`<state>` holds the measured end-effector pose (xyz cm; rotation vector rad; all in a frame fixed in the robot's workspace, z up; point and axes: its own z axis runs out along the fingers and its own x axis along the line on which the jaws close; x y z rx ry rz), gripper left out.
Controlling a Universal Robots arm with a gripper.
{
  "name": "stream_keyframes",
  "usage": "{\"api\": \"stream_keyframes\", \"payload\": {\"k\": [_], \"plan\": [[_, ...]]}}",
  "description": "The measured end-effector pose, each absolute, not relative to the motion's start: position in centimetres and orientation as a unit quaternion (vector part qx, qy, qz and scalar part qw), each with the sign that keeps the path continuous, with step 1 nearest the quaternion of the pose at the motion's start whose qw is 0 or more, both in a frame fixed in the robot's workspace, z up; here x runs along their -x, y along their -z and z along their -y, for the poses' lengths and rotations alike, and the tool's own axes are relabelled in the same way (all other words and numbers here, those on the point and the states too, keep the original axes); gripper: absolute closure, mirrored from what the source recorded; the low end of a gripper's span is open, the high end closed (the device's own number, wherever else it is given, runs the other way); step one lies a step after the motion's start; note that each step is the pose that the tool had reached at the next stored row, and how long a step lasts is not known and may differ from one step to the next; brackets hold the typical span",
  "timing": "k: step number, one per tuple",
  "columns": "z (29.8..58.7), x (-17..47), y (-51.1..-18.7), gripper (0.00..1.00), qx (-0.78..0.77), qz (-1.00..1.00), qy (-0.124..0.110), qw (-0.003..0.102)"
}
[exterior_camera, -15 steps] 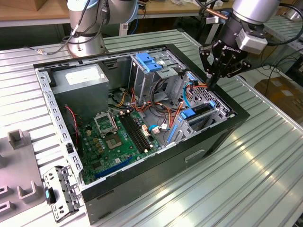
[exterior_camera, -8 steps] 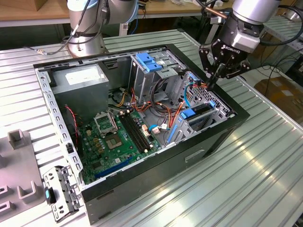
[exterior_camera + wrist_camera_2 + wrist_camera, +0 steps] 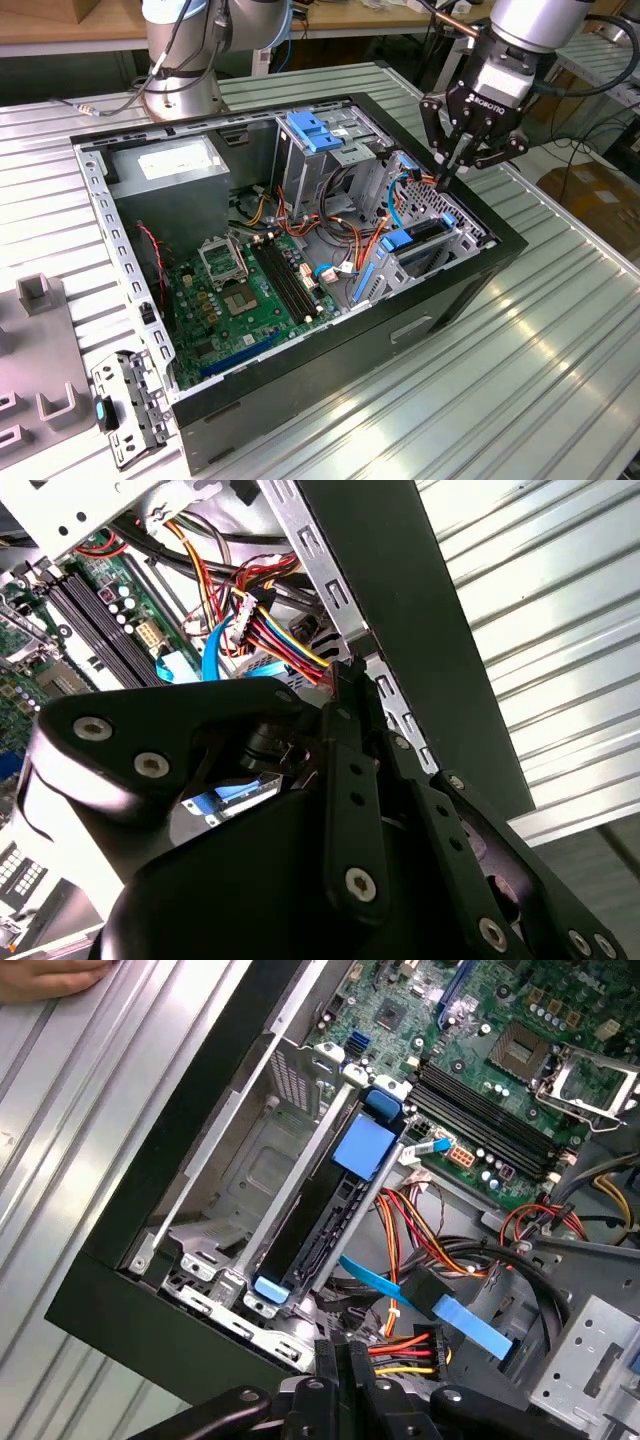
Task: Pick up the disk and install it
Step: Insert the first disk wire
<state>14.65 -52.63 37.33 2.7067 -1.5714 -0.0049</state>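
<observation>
Gripper (image 3: 445,178) pinched narrow, likely on a cable, upper right of the exterior view, just above the disk (image 3: 418,238). First wrist view: disk on edge in the cage (image 3: 250,1160). Second wrist view: wires (image 3: 280,630) close by. Probably the fitting-in step; calls for care.

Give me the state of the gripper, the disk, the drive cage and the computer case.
Gripper: shut, above the drive cage, apart from the disk.
Disk: on edge in a drive cage slot, not held.
Drive cage: one slot filled, the neighbouring slot empty.
Computer case: open, side panel off.
</observation>
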Motion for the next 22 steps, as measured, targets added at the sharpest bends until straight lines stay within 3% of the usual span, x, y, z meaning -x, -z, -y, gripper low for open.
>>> {"api": "stream_keyframes", "payload": {"k": [22], "plan": [[52.63, -14.5, -37.15, 0.84, -0.812, 0.584, 0.002, 0.006]]}}
